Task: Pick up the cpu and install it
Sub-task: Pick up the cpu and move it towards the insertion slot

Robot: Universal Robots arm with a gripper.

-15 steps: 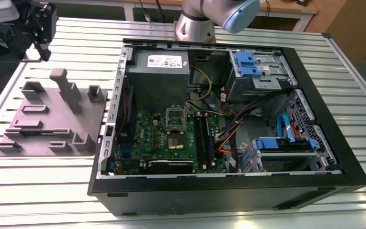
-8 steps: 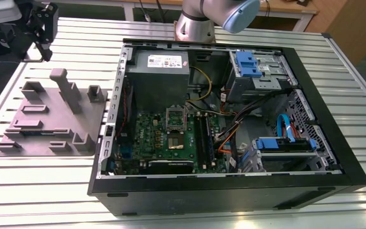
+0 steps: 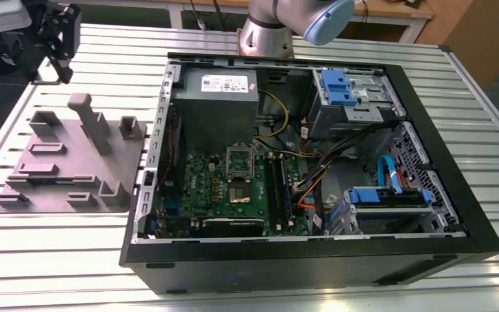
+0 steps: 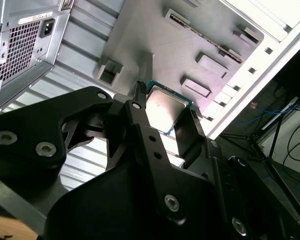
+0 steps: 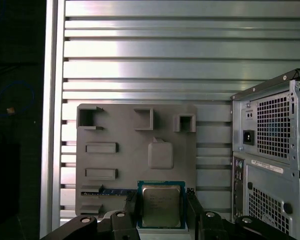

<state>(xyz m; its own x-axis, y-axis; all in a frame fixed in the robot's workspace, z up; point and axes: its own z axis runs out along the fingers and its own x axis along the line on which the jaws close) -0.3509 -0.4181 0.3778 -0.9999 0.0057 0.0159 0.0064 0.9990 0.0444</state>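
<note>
The cpu (image 5: pixel 161 205) is a small square chip with a pale metal top and a green rim. It sits between the two black fingers of my gripper (image 5: pixel 161 202), which is shut on its edges. In the second wrist view the cpu (image 4: pixel 162 110) hangs above the grey fixture tray (image 4: pixel 190 40), held by the gripper (image 4: pixel 165 106). In the exterior view the gripper (image 3: pixel 62 45) is high at the far left, beyond the tray (image 3: pixel 67 162). The green motherboard (image 3: pixel 232 188) lies in the open computer case (image 3: pixel 457 195), with its socket (image 3: pixel 238 193) at mid-board and the metal frame (image 3: pixel 239 158) raised.
A large grey box with a white label (image 3: pixel 217 97) stands in the case behind the motherboard. Drive cages with blue clips (image 3: pixel 345 91) and cables fill the case's right side. The tray carries raised blocks and posts (image 3: pixel 89 120). Everything rests on a ribbed aluminium table (image 3: pixel 59 260).
</note>
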